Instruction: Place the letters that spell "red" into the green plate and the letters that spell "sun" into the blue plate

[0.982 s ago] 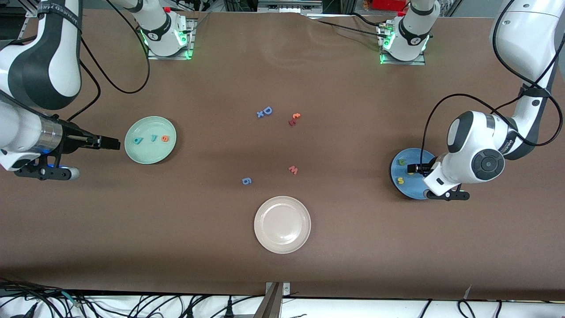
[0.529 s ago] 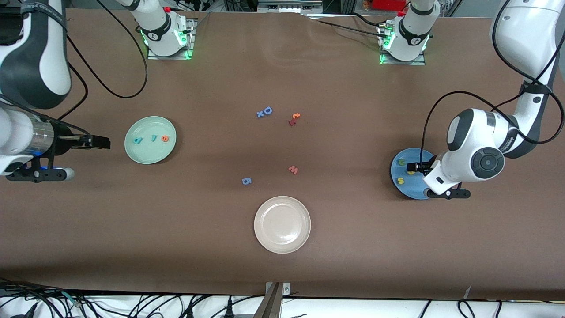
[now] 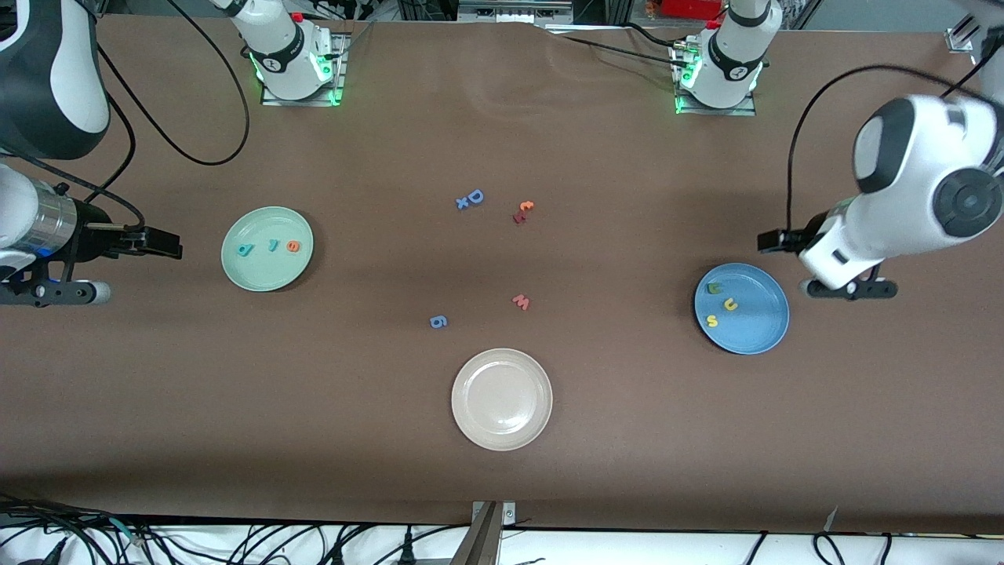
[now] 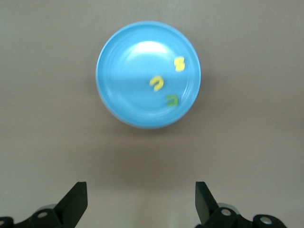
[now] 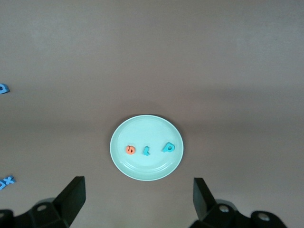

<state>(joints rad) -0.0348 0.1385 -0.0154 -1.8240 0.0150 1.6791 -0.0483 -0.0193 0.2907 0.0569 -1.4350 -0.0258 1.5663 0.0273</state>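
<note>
In the front view, the beige-white plate (image 3: 502,399) sits in the half of the table nearest the camera and serves as the landmark. The green plate (image 3: 267,249) lies farther from the camera than it, toward the right arm's end of the table, and holds the teal "d" (image 3: 245,250), the teal "r" (image 3: 273,245) and the orange "e" (image 3: 294,246) in a row. The blue plate (image 3: 741,308) lies toward the left arm's end, slightly farther from the camera than the beige-white plate, with the green "n" (image 3: 714,288), the yellow "u" (image 3: 730,304) and the yellow "s" (image 3: 711,320) on it. Between the two coloured plates, farther from the camera than the beige-white plate, lie the red "w" (image 3: 522,301), the blue "g"-like letter (image 3: 438,321), the blue capital "D" (image 3: 471,199) and the red and orange letter pair (image 3: 522,212). The right gripper (image 3: 161,242) hangs over bare table beside the green plate. The left gripper (image 3: 773,240) hangs over bare table just beside the blue plate.

In the left wrist view, the left gripper (image 4: 140,202) has its fingers spread wide and holds nothing; the blue plate (image 4: 128,90) with its three letters lies on the table below.

In the right wrist view, the right gripper (image 5: 138,198) is likewise spread and empty, with the green plate (image 5: 142,133) and its three letters below.
</note>
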